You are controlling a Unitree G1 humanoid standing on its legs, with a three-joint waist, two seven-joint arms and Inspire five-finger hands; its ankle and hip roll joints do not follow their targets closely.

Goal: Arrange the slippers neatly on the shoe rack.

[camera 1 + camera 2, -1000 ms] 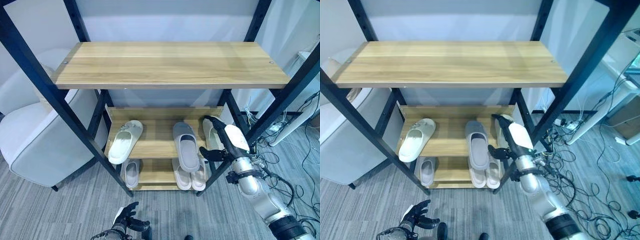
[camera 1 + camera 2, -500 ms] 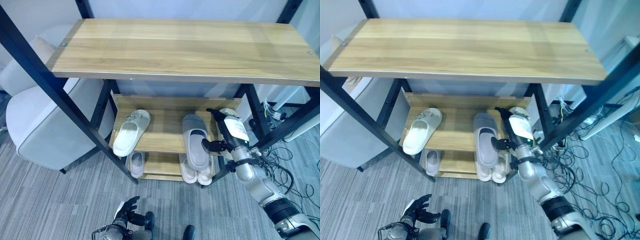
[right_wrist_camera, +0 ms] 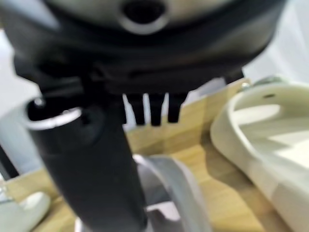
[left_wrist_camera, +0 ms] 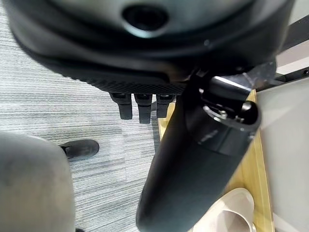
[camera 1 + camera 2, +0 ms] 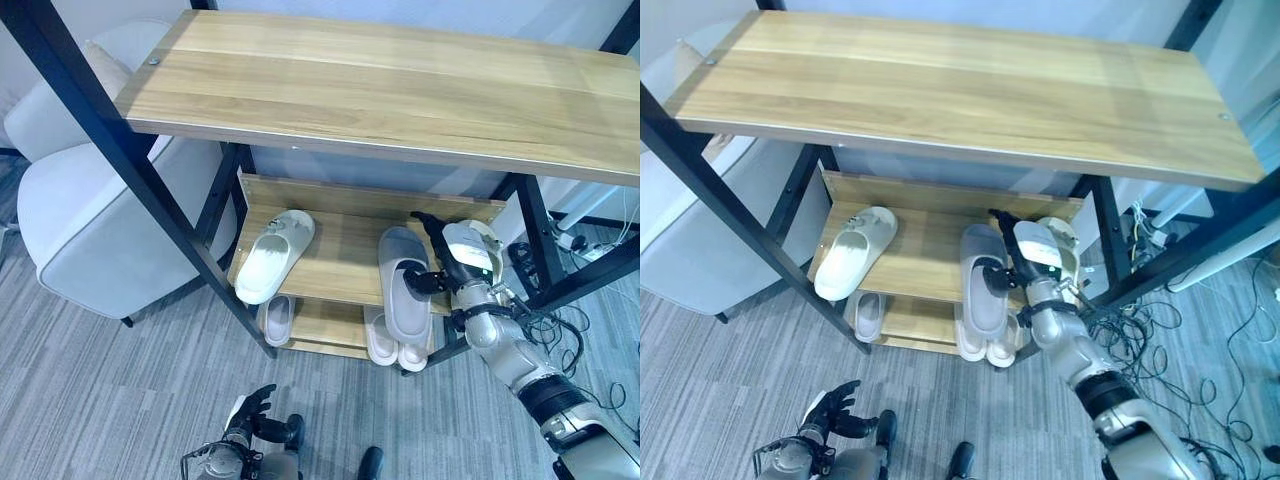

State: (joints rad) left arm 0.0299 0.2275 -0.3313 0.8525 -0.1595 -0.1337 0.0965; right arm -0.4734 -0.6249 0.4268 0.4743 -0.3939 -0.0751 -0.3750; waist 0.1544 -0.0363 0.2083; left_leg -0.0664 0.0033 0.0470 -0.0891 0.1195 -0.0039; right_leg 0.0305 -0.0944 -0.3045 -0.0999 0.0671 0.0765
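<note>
Your right hand (image 5: pixel 455 262), fingers straight, thumb against the grey closed-toe slipper (image 5: pixel 403 283); a sideways nudge could tip it off the wooden shelf (image 5: pixel 335 268).

No legible text, labels or numbers — anywhere.

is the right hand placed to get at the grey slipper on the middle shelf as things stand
Probably yes. The right hand is open at the middle shelf, between the grey slipper and a cream slipper, its thumb in the grey one's foot opening. Nothing lies between them.
</note>
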